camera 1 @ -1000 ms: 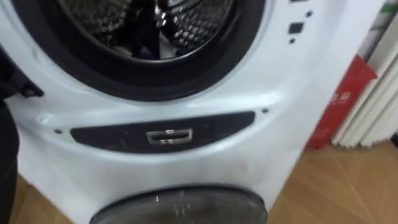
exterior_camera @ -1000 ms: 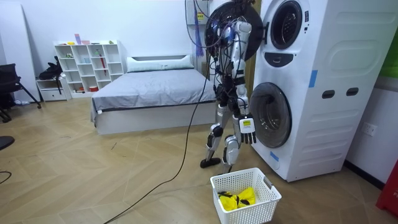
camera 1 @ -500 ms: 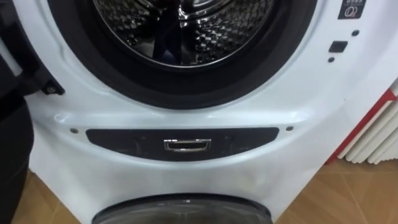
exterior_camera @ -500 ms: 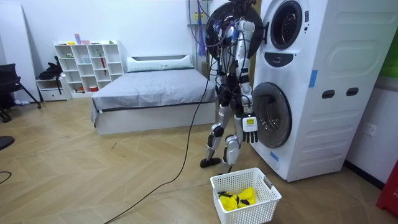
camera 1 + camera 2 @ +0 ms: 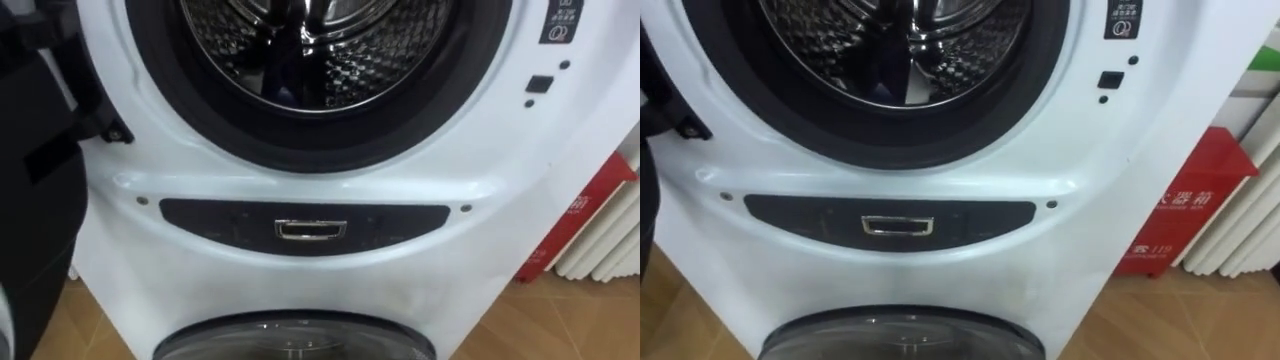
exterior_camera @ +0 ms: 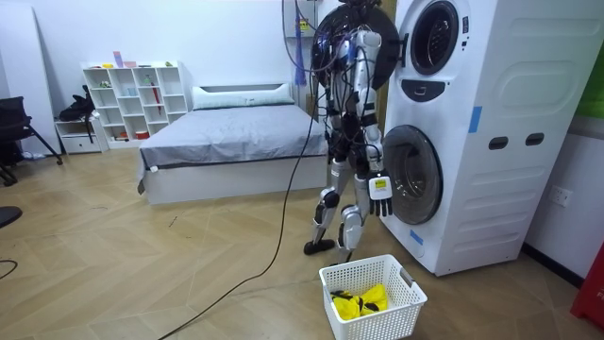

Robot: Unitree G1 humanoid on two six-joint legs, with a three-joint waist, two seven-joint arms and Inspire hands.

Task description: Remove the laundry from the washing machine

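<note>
In the room view, a white shelf (image 6: 132, 99) and a bed (image 6: 231, 142) are seen at the left. The robot is stood close before 2 stacked washing machines (image 6: 491, 189), facing them. Its right hand (image 6: 379, 188) is hung low beside the lower door, fingers loose and straight, nothing held. Yellow clothes (image 6: 363, 302) are laid in a white basket (image 6: 401, 288) on the floor beside its feet. In the eye views, the upper machine's dark door (image 5: 35, 200) is swung open at the left. Inside the drum (image 5: 380, 60) a dark shape is seen, possibly cloth. A dark panel (image 5: 200, 222) is set below, and a red box (image 5: 575, 225) is stood at the right.
</note>
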